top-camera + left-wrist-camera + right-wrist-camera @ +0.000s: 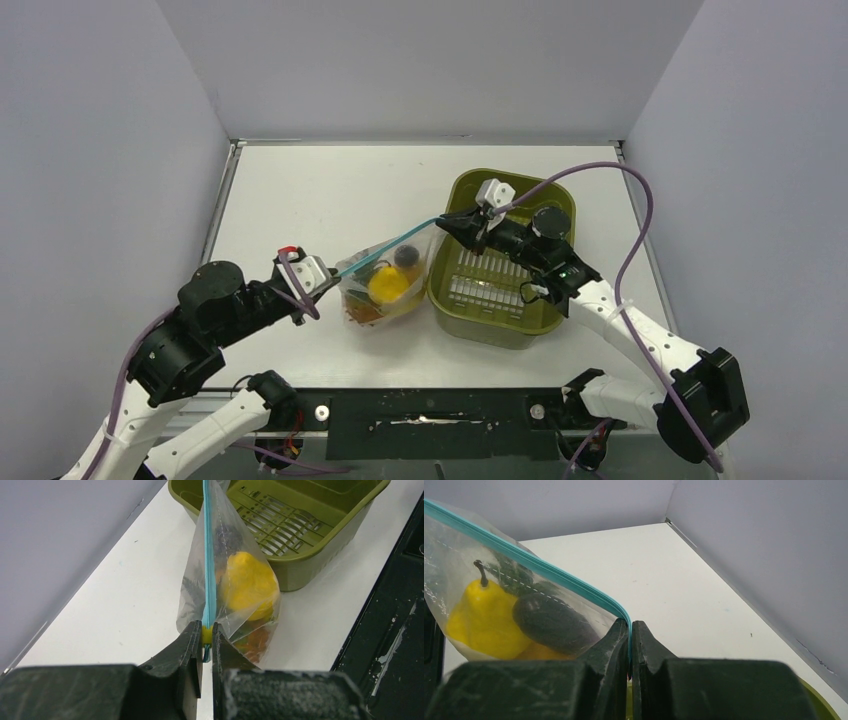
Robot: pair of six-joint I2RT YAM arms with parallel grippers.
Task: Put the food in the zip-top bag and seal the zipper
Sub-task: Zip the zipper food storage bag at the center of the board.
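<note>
The clear zip-top bag (pixel 362 300) hangs stretched between my two grippers, just left of the basin. Inside it lie the food pieces: a yellow pear-like fruit (pixel 248 584), a dark purple piece (pixel 551 620) and an orange piece (pixel 255 642). The teal zipper (pixel 390 245) runs taut from one gripper to the other. My left gripper (pixel 207 632) is shut on the zipper's near end, with a small yellow slider pinched between its fingertips. My right gripper (pixel 629 627) is shut on the zipper's far end at the bag's corner, over the basin's left rim.
An olive-green slatted basin (pixel 545 320) stands to the right of the bag, under my right arm. Grey walls close in the white table (pixel 300 190) on three sides. A black rail (pixel 430 410) runs along the near edge.
</note>
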